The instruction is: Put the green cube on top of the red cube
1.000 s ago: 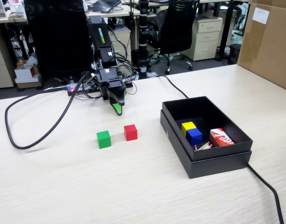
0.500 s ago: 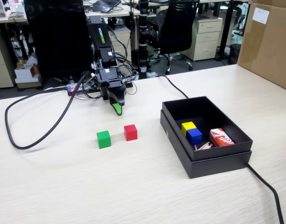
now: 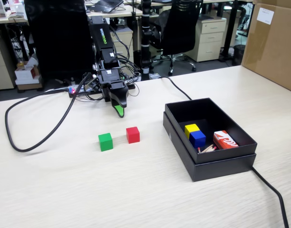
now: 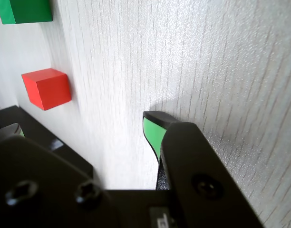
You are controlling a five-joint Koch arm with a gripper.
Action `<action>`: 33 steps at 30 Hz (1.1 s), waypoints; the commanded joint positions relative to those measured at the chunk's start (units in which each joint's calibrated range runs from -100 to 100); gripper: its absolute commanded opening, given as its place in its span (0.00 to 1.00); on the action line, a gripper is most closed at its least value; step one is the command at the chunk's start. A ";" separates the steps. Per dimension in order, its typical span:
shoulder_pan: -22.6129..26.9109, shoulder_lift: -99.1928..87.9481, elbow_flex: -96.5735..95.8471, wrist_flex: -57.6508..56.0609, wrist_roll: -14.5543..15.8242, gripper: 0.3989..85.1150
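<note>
The green cube (image 3: 105, 141) and the red cube (image 3: 132, 134) sit side by side on the pale wooden table, a small gap between them, green to the left in the fixed view. My gripper (image 3: 118, 110) hangs just behind them, tip down close to the table, holding nothing. In the wrist view my gripper (image 4: 83, 128) is open: the green-padded finger (image 4: 152, 130) is at the right and the other jaw's tip is at the far left. The red cube (image 4: 46, 88) and the green cube (image 4: 26, 10) lie ahead at the upper left.
A black open box (image 3: 209, 159) stands to the right of the cubes, holding a yellow cube (image 3: 191, 128), a blue cube (image 3: 197, 138) and a red-and-white carton (image 3: 225, 140). A black cable (image 3: 22, 137) loops at the left. A cardboard box (image 3: 274, 42) stands back right.
</note>
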 commanded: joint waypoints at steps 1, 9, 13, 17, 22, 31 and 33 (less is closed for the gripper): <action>-0.15 -0.01 -1.25 -2.22 -0.29 0.57; -0.20 0.10 11.72 -13.80 -0.20 0.56; -0.29 1.02 19.97 -20.62 -0.24 0.56; -0.54 3.66 29.39 -29.26 -0.29 0.56; -1.61 13.53 44.81 -41.44 -2.05 0.56; -8.64 43.70 70.92 -42.82 -9.08 0.56; -9.33 48.98 73.46 -42.82 -9.96 0.56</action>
